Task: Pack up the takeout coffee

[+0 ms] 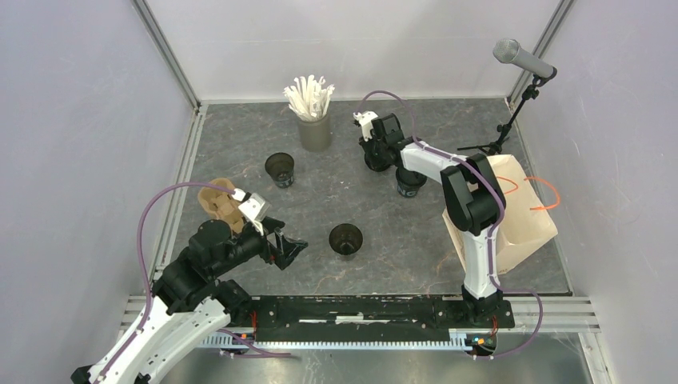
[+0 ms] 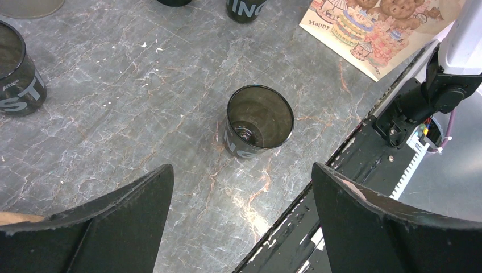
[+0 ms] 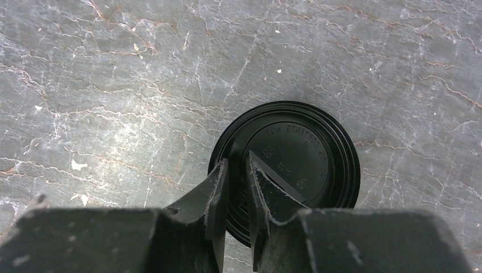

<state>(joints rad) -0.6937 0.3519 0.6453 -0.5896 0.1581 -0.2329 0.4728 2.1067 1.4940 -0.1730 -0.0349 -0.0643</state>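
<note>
I count three black cups: one open cup (image 1: 280, 170), a second open cup (image 1: 345, 238), a third cup (image 1: 410, 182). One black lid (image 3: 307, 153). One grey cup of straws (image 1: 315, 132), one brown carrier (image 1: 224, 204), one paper bag (image 1: 520, 224), one microphone (image 1: 524, 58). Two tools of mine: left tool (image 2: 241, 170), right tool (image 3: 237, 162).

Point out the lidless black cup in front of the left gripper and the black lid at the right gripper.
Lidless black tapered cup (image 2: 260, 116): left wrist view, inner wall.
Round black plastic lid (image 3: 301, 153): right wrist view, flat top.

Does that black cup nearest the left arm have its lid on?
No lid: the cup stands upright, its open mouth showing the inside bottom.
</note>
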